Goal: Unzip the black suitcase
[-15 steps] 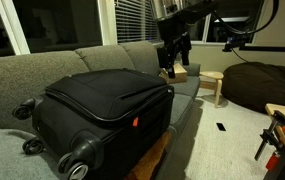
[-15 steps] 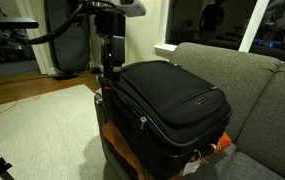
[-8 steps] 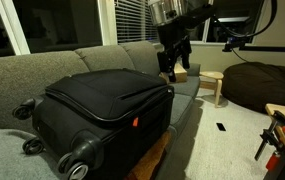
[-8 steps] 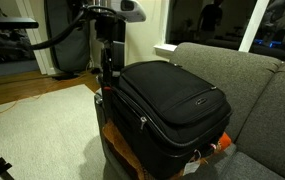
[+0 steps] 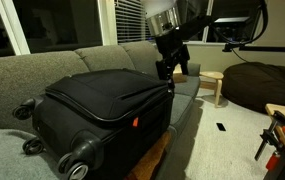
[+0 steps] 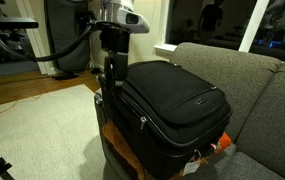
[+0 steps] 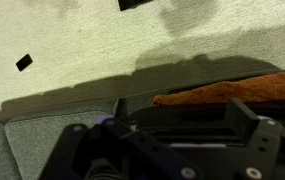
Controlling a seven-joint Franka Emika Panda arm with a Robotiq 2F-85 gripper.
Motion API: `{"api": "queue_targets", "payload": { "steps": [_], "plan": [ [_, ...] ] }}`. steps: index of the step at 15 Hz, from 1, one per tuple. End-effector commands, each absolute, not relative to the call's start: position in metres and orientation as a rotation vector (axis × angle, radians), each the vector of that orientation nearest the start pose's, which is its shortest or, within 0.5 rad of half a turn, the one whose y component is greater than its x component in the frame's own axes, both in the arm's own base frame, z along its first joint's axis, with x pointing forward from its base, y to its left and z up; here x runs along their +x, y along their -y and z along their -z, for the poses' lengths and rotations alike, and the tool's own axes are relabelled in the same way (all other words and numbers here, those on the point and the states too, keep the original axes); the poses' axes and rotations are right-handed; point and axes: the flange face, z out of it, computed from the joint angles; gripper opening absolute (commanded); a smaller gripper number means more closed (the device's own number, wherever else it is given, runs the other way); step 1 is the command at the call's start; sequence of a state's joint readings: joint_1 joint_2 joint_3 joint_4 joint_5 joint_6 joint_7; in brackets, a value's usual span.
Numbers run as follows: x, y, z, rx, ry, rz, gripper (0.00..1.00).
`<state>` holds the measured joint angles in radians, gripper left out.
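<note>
The black suitcase [image 5: 102, 105] [image 6: 172, 105] lies flat on the grey sofa [image 5: 102, 60], its wheels [image 5: 79, 158] toward the near end and a small red tag [image 5: 136, 122] on its side. My gripper [image 5: 167, 68] [image 6: 110, 75] hangs open at the suitcase's far end, just off its edge, with nothing between the fingers. In the wrist view the gripper [image 7: 180, 108] is along the suitcase's dark edge [image 7: 182, 125], the fingertips side by side. I can make out the zip pull.
An orange cloth [image 7: 232, 92] [image 6: 217, 148] lies under the suitcase. A wooden stool [image 5: 213, 80] and a dark brown beanbag [image 5: 267, 85] stand beyond the sofa. A small black object [image 5: 220, 126] lies on the pale carpet. Dark windows are behind.
The arm has come down and closer to the suitcase's end. The gripper has stayed open. The suitcase has not moved.
</note>
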<state>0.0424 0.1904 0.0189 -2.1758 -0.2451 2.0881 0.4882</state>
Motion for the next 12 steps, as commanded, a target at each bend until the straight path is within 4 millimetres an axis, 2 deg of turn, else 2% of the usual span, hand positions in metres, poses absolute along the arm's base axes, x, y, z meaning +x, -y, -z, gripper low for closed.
{"api": "queue_targets", "payload": {
  "steps": [1, 7, 12],
  "plan": [
    [0.53, -0.007, -0.282, -3.329, -0.451, -0.322, 1.0],
    [0.531, 0.018, -0.283, -3.321, -0.481, -0.276, 1.0],
    [0.529, 0.031, -0.283, -3.315, -0.486, -0.203, 1.0]
  ]
}}
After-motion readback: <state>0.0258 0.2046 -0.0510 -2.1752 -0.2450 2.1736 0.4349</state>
